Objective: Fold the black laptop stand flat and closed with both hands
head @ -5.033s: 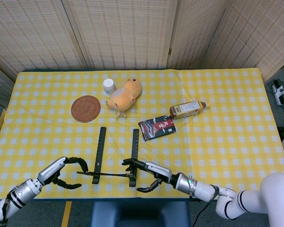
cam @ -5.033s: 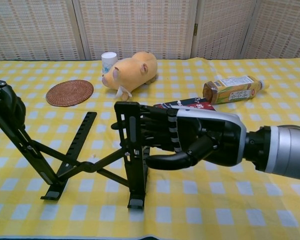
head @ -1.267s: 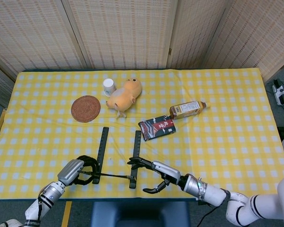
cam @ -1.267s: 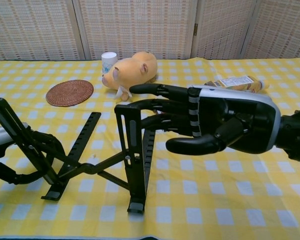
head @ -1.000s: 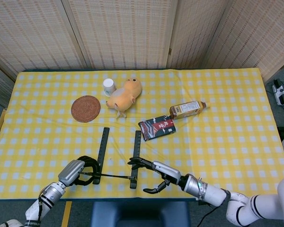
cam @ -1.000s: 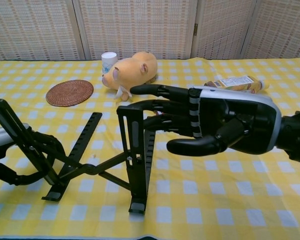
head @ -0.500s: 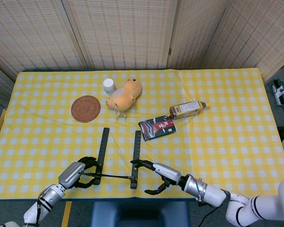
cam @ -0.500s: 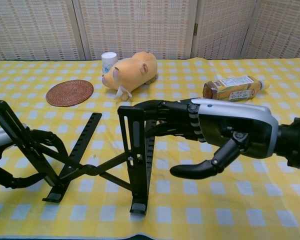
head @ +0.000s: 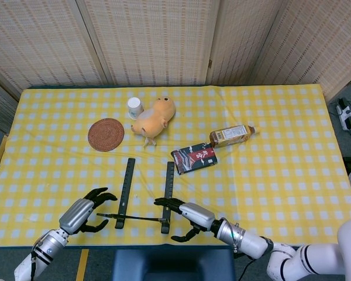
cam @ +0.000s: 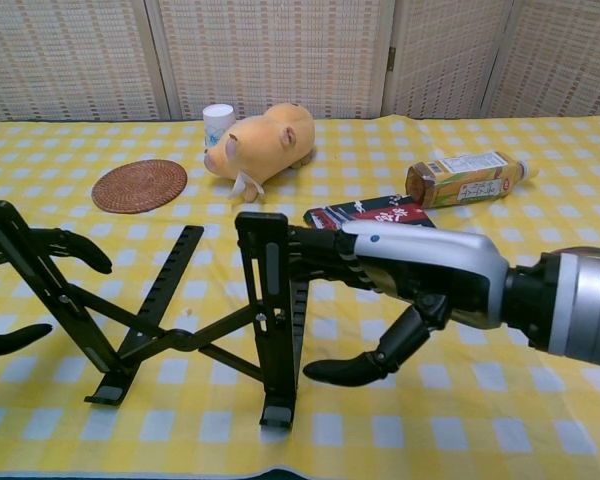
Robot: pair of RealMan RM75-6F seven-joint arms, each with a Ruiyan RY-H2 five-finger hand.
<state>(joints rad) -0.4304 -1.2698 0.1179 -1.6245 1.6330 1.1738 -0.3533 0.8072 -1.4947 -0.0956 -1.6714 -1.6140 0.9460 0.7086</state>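
I find the black laptop stand (cam: 195, 320) at the near edge of the table (head: 281, 175), unfolded — its two slotted rails stand apart, joined by crossed struts. My right hand (cam: 410, 290) lies against the right rail, fingers (cam: 320, 250) reaching across its top end and thumb spread below; it does not clamp the rail. My left hand (head: 82, 213) sits just left of the left rail, fingers spread wide, holding nothing; in the chest view only its fingertips (cam: 75, 250) show beside the rail.

Surroundings: a dark snack packet (head: 194, 158) lies just beyond the right rail's far end, partly hidden behind my right hand in the chest view. Further back stand a tea bottle (head: 232, 136) on its side, a yellow plush toy (head: 154, 117), a white cup (head: 134, 108) and a round woven coaster (head: 106, 134) — all well apart from the stand.
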